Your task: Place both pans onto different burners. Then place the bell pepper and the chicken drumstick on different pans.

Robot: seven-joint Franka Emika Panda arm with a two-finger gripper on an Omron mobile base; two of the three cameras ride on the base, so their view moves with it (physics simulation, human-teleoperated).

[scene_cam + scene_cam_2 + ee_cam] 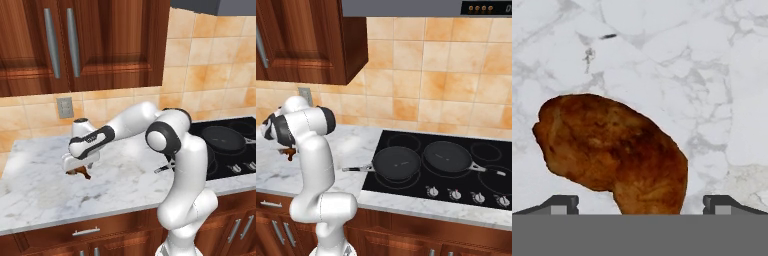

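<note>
Hand [640,202]: one, poised low over the marble desk [45,195], fingers spread wide with a fingertip [561,204] on either side of the chicken drumstick's narrow end; released, gripping nothing. From the left base view it sits at the desk's left part, at the end of the white arm [125,125].

Desk: one, white-grey marble, carrying the drumstick and adjoining the cooktop.

Cooktop [491,150]: one, glossy black glass, with grey burner rings; at least five rings can be made out, one at the back left [404,141] bare.

Pans: two, black, each on its own burner. Left pan [396,162] at the front, handle pointing left over the desk edge; right pan [448,156] just beside it, handle pointing right.

Knobs [456,193]: four, silver, along the cooktop's front edge.

Chicken drumstick [612,150]: one, brown and glossy, lying on the desk well apart from the pans.
</note>
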